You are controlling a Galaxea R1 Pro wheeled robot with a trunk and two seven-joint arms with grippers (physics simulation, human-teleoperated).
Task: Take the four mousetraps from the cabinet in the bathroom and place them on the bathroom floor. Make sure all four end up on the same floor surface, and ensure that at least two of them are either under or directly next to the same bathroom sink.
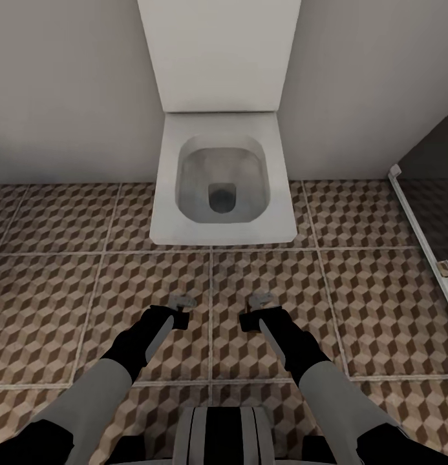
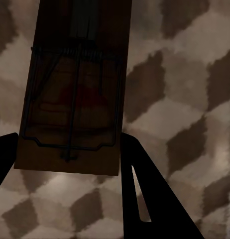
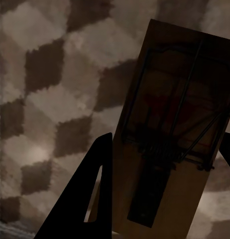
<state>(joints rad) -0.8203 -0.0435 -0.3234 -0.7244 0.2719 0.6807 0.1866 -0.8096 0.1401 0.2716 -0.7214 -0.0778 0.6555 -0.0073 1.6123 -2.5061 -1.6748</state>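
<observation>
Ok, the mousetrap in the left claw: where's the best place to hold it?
Pinch the mousetrap by its two long edges near the bare end past the wire frame, coming from that end, as the left claw does. The board is flat and narrow; its face carries sprung wire.

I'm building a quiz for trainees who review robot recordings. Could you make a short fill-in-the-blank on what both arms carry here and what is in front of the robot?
1. Each gripper, the left gripper and the right gripper, has its jaws shut on a ____.
2. The white fixture against the wall ahead is a ____, with its lid raised.
3. The floor tiles show a brown and beige ____ pattern.

Missing words: mousetrap; toilet; cube
</observation>
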